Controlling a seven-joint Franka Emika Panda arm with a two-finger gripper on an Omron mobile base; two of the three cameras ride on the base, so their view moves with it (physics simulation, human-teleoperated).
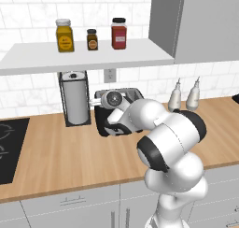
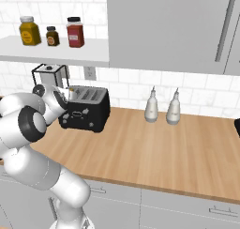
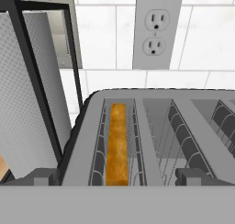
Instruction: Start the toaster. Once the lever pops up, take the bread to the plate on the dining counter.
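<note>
The black toaster (image 3: 137,140) lies right under my gripper (image 3: 120,176), seen from above with its slots open to view. A slice of bread (image 3: 117,145), golden brown along its top edge, sits down in the leftmost slot. My two fingertips (image 3: 43,176) stand wide apart with nothing between them, level with the toaster's near edge. From the right base view the gripper (image 2: 69,95) hovers over the left end of the toaster (image 2: 89,110). In the left base view my arm covers most of the toaster (image 1: 112,124). The plate and the dining counter are out of view.
A paper-towel holder (image 1: 76,98) stands close to the toaster's left. A wall outlet (image 3: 156,30) is behind it. Two pale bottles (image 2: 161,106) stand to the right on the wood counter (image 2: 154,148). A shelf (image 1: 84,54) with three jars hangs overhead; a hob (image 1: 9,147) lies far left.
</note>
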